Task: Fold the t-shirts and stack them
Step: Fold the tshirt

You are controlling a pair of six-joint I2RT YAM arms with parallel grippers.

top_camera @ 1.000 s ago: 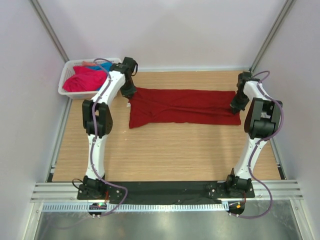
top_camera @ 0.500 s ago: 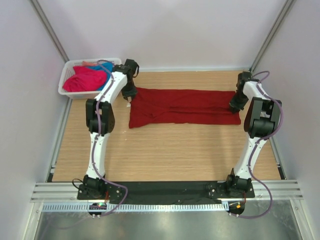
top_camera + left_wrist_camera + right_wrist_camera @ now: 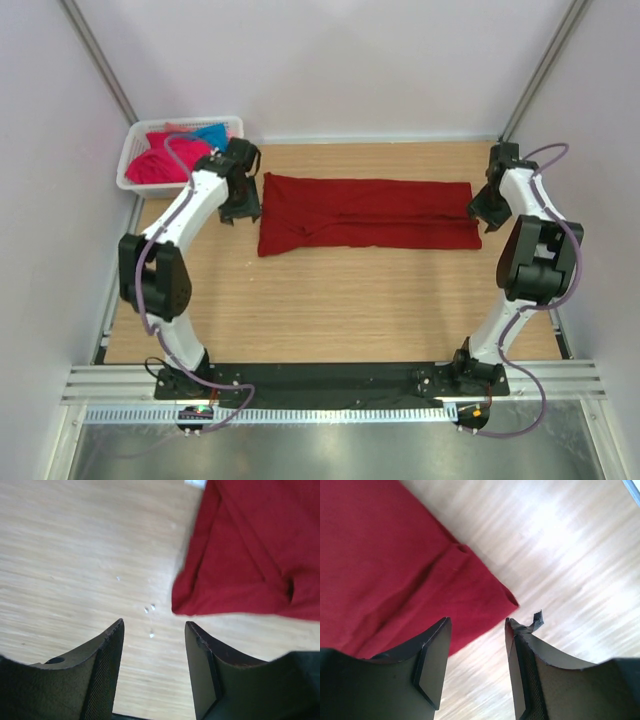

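Note:
A dark red t-shirt (image 3: pixel 365 213) lies folded lengthwise in a long strip across the far half of the table. My left gripper (image 3: pixel 240 203) hovers just off its left end, open and empty; the left wrist view shows that gripper (image 3: pixel 153 624) over bare wood with the shirt's corner (image 3: pixel 240 555) ahead to the right. Off the strip's right end, my right gripper (image 3: pixel 487 203) is open too. In the right wrist view this gripper (image 3: pixel 477 622) holds nothing, and the shirt's corner (image 3: pixel 395 565) lies ahead of its right finger. Pink and turquoise t-shirts (image 3: pixel 170 155) sit in the basket.
A white lattice basket (image 3: pixel 135 160) stands at the far left corner of the table. The wooden table (image 3: pixel 330 300) has white walls on three sides and a black strip along the near edge by the arm bases.
Both grippers have opened and let go of the red shirt's ends. The left arm swung left away from the shirt; the right gripper drew slightly right and back.

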